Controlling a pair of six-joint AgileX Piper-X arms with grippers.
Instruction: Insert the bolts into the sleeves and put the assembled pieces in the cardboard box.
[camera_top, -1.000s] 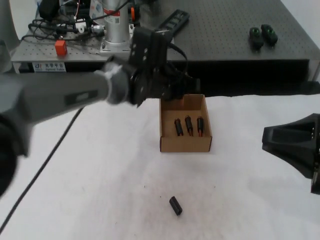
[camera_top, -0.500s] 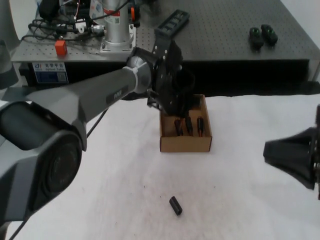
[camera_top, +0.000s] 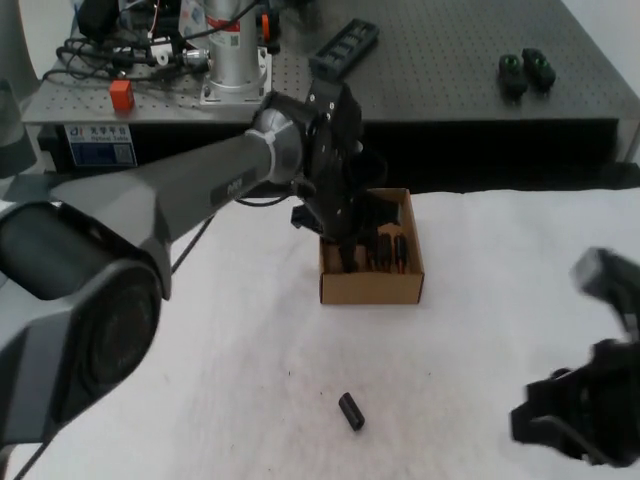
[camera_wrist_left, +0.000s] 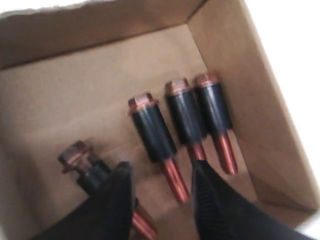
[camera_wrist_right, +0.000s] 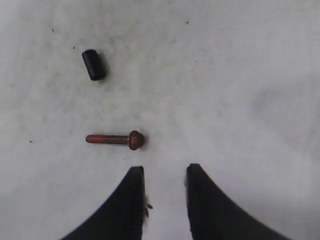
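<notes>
Your left fingers (camera_wrist_left: 117, 205) are down inside the box (camera_top: 370, 288), which sits mid-tabletop toward the far edge. They are spread apart with nothing between them. Three assembled pieces (camera_wrist_left: 187, 117) lie side by side on the box floor. A fourth piece (camera_wrist_left: 80, 160) lies apart from them, just beside one finger, which covers part of its shaft. It looks released, so that drop-off reads as done.

One loose pair is left on the tabletop (camera_wrist_right: 240, 75): a bolt (camera_wrist_right: 116, 139) and a sleeve (camera_wrist_right: 93, 64), near each other but not touching, toward the near edge. Your right fingers (camera_wrist_right: 127, 205) hang over the cloth near the bolt's head. They are open and empty.

So the step in hand is the last pair. Lift the left arm straight up out of the box so it doesn't catch a wall or disturb the pieces. With the right, move onto the bolt and line the fingers up across its shaft, since it lies flat and could roll or skid on the cloth. The sleeve needs the other arm for the insertion.
</notes>
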